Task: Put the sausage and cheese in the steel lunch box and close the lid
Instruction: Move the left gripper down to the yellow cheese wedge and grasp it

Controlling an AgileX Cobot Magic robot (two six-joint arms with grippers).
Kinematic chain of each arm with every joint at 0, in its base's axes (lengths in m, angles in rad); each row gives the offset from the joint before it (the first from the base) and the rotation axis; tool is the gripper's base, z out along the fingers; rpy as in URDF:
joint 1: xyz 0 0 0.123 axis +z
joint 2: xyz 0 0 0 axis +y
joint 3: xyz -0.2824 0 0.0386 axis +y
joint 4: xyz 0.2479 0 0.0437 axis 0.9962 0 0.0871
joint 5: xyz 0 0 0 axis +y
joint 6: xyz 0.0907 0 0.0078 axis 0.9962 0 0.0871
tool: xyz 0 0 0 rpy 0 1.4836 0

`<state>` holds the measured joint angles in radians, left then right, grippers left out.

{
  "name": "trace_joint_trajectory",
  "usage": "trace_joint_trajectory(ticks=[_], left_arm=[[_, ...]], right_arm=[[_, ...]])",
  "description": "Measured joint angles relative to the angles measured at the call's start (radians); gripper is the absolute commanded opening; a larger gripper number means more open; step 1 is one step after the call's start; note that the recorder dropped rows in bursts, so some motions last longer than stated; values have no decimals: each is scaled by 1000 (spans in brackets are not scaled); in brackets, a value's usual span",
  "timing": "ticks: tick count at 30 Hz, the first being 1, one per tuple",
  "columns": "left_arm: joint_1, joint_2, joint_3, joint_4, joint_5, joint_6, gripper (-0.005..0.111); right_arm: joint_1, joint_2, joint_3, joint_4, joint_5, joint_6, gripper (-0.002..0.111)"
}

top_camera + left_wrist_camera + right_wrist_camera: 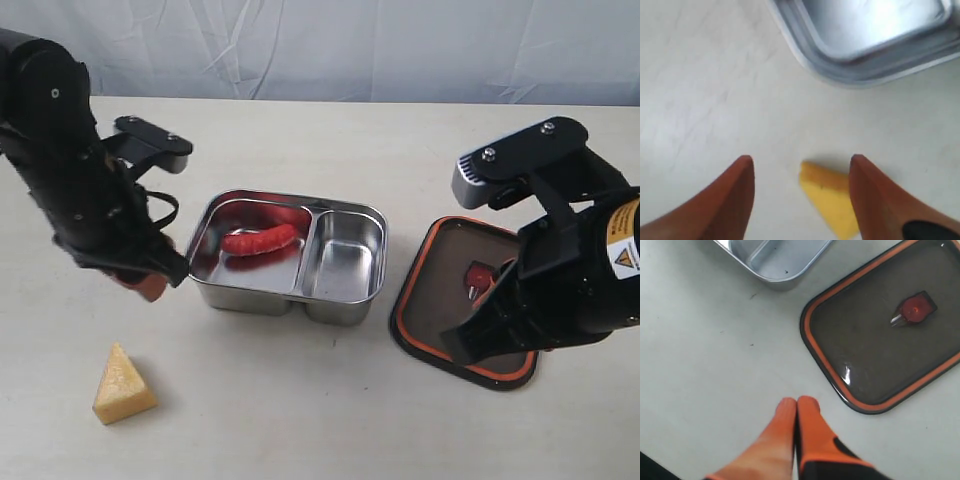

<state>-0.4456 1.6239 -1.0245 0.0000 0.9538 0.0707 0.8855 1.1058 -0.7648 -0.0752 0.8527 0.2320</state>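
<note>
Cheese [124, 385] sits nearest, on the pale, smooth bench [300, 425], not boxed yet, so my left tool [801, 161] hangs half open over it, ready to grab. Next, the steel lunch box [250, 296] holds the sausage [258, 240] in its big part. The lid [438, 272] lies off beside it, leaving room to drop cheese in. My right tool [797, 403], pinched shut on nothing, hovers by the lid. White cloth [350, 45] hangs behind.

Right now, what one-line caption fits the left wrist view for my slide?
Open left gripper hovers over the cheese wedge on the table, near a corner of the steel lunch box.
</note>
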Motion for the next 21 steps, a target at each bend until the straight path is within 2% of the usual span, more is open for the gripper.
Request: trace_joint_trajectory(ticks=[5,10,15,21], left_arm=[[0,-9,0,47,189,-216,55],[0,-9,0,49,257,-352,55],[0,-9,11,-15,227,-498,55],[0,-9,68,-201,83,-522,55]], right_arm=[[0,0,0,10,-25,4,0],[0,0,0,36,-31,4,0],[0,0,0,45,-38,7,0],[0,0,0,48,-37,7,0]])
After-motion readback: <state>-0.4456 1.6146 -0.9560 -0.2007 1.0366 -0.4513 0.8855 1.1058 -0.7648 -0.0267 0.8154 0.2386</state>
